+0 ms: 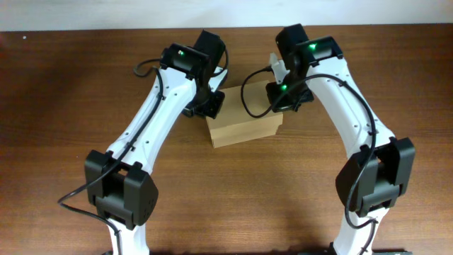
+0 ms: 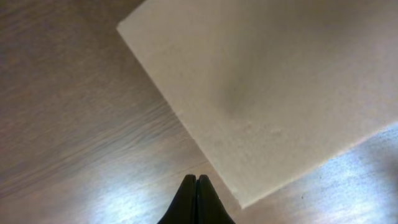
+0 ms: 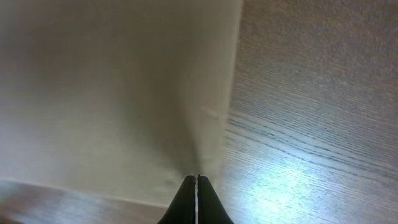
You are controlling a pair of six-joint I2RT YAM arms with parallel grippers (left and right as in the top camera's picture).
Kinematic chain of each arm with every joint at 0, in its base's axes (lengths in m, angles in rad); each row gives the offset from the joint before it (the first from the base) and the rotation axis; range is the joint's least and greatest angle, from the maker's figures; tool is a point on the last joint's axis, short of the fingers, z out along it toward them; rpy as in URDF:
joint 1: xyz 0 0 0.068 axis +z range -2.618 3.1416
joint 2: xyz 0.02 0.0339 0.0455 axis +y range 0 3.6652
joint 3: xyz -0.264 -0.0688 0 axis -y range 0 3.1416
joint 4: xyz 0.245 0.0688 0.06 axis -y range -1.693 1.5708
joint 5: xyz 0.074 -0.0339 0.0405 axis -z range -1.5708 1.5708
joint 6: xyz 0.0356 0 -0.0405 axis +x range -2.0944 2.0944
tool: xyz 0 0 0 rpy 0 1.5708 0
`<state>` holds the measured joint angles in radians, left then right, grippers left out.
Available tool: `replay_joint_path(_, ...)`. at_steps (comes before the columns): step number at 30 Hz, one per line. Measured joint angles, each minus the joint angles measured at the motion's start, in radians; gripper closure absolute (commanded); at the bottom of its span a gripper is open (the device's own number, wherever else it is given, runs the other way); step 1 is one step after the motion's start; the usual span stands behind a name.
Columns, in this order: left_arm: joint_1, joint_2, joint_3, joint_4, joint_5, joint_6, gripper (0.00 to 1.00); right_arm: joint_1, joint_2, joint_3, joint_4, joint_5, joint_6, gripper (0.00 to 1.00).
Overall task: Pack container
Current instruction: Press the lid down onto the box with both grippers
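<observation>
The container point(image 1: 244, 129) is a plain tan cardboard box at the table's middle, and its lid looks closed. My left gripper point(image 1: 209, 106) sits at its near left corner. In the left wrist view the box point(image 2: 273, 87) fills the upper right, and the left fingers point(image 2: 197, 180) are shut and empty over the table just beside its near corner. My right gripper point(image 1: 284, 99) sits at the box's near right corner. In the right wrist view the box top point(image 3: 112, 87) fills the left, and the right fingers point(image 3: 197, 179) are shut at its edge.
The brown wooden table point(image 1: 71, 106) spreads to both sides and in front of the box. Its far edge point(image 1: 106, 30) runs along the top of the overhead view. Both arms arch inward over the box from the near side.
</observation>
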<state>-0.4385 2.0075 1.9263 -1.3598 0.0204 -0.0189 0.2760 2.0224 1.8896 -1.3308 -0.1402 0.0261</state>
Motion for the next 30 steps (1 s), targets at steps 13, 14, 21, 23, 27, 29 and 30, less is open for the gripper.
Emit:
replay_joint_path(13, 0.0, 0.0, -0.127, 0.095, 0.045, 0.0, 0.98, 0.0, 0.0, -0.107, 0.071, -0.015, 0.001, 0.96)
replay_joint_path(14, 0.0, 0.0, -0.134, 0.101, 0.047, 0.0, 0.98, 0.0, 0.0, -0.112, 0.073, -0.016, 0.0, 0.96)
replay_joint_path(21, 0.0, 0.0, -0.191, 0.138, 0.05, 0.0, 0.98, 0.0, 0.0, -0.13, 0.091, -0.023, 0.0, 0.96)
replay_joint_path(23, 0.0, -0.005, -0.204, 0.15, 0.052, 0.0, 0.98, 0.0, 0.0, -0.138, 0.099, -0.024, 0.001, 0.96)
replay_joint_path(27, 0.0, -0.014, -0.219, 0.165, 0.051, 0.0, 0.98, 0.0, -0.006, -0.147, 0.114, -0.025, 0.002, 0.96)
replay_joint_path(29, 0.0, -0.016, -0.22, 0.167, 0.049, 0.0, 0.98, 0.0, -0.006, -0.148, 0.13, -0.029, 0.001, 0.96)
replay_joint_path(30, 0.0, -0.016, -0.22, 0.167, 0.047, 0.0, 0.98, 0.0, -0.006, -0.148, 0.134, -0.031, 0.001, 0.96)
